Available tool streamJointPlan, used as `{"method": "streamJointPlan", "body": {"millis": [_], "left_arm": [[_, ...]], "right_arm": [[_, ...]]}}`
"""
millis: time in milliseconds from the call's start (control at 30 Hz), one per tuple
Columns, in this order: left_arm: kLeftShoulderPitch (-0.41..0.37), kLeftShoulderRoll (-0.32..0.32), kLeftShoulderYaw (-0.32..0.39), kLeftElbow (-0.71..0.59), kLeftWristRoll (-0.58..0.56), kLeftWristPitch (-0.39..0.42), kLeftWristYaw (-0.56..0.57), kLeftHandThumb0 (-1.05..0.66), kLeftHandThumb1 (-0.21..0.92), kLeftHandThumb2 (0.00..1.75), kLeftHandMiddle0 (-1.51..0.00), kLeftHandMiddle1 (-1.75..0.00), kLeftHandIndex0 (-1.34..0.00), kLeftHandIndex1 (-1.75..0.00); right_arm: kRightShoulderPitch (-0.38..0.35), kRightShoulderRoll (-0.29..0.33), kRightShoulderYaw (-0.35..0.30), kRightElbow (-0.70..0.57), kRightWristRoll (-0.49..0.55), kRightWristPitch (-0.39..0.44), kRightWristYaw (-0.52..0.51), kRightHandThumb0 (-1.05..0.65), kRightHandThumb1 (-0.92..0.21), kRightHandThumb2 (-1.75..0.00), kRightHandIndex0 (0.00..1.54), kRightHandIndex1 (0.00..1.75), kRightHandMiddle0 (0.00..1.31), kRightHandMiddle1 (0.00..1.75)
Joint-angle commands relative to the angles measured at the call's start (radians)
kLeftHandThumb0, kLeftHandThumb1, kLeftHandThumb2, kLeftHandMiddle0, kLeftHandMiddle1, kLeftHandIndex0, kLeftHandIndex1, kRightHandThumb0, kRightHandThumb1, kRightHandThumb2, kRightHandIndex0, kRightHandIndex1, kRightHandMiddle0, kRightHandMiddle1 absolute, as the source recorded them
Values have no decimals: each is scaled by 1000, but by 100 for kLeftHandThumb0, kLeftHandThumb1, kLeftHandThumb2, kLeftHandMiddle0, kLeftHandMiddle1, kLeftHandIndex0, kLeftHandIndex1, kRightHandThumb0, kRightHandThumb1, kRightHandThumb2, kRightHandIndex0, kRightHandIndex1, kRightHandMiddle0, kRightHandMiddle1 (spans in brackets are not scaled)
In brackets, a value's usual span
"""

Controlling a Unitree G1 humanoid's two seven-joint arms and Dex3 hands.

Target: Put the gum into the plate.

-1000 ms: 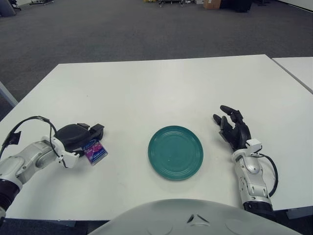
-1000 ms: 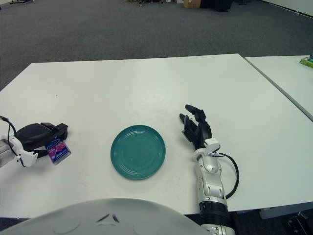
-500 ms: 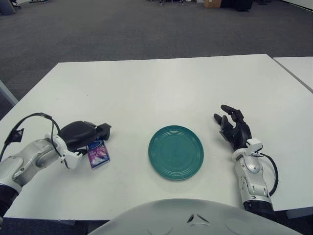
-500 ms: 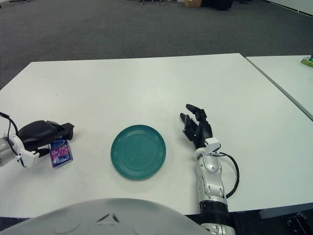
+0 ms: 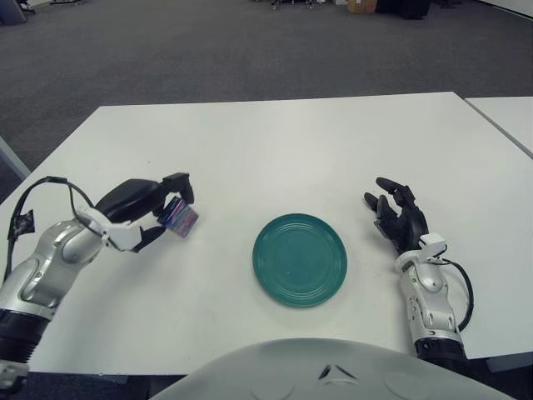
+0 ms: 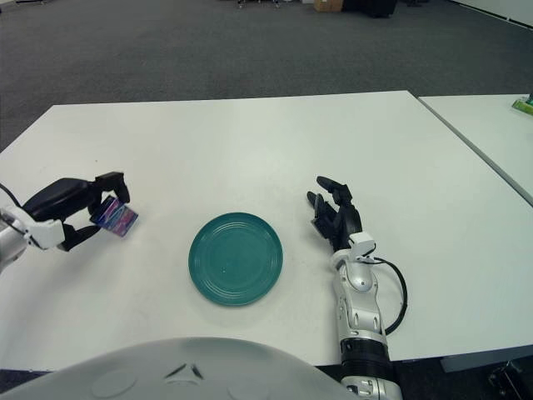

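Scene: I look down from the robot's head at a white worktop (image 5: 275,142), with grey carpet beyond its far edge.
Left hand: my left hand (image 5: 162,210) shows at the left side of the worktop, well apart from the plate. Its dark fingers (image 5: 178,185) are curled around the gum, one from above and one from below.
Gum: the gum (image 5: 179,218) is a small flat packet with a purple and blue wrapper. It sits tilted in the left hand's grasp. It appears lifted off the worktop, though I cannot be sure of the gap under it. It is to the left of the plate, not over it.
Plate: the plate (image 5: 299,259) is round and teal green, with faint rings on its face. It lies flat near the middle of the worktop, towards my near edge, between the two hands. Nothing lies on it.
Right hand: my right hand (image 5: 399,220) shows to the right of the plate, close to it but not touching. Its dark fingers (image 5: 390,187) are spread and relaxed, pointing away from me, and they hold nothing. I cannot tell whether the hand touches the worktop.
Right forearm: the silver forearm (image 5: 429,302) runs back towards me, with a black cable (image 5: 461,293) looping beside it.
Second table: the corner of another white table (image 6: 491,133) shows at the far right, with a small green thing (image 6: 522,105) on it, too small for me to make out.
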Motion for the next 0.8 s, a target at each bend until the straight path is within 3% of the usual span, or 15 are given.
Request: {"method": "streamJointPlan", "body": {"millis": [0,200,300,433,767], "left_arm": [[-44,-33,18,-97,-59,64,-42,0,11,155,-73,-172,-58,-175],[-82,-76,6,-147,-33,95,-47,-1,8,158,-75,-174,-62,-170],[-106,-91,-2,-162,-9,95,-48,-29,34,127,-103,-175,-53,-173],[-120,-111,-14,-172,-12,100,-64,-40,45,114,-114,-175,-49,-174],[-196,-239,-147,-198,-9,120,-89,-43,47,112,-118,-175,-49,-175]], "right_arm": [[61,13,3,83,-1,67,-6,-66,-92,-74,62,1,17,89],[71,17,8,73,-4,65,-13,-66,-92,-75,62,1,17,89],[75,19,10,71,-4,67,-15,-66,-92,-75,63,1,17,89],[78,20,12,70,-5,67,-19,-66,-92,-75,64,2,16,88],[91,30,26,56,-15,67,-32,-66,-92,-76,62,1,16,88]]}}
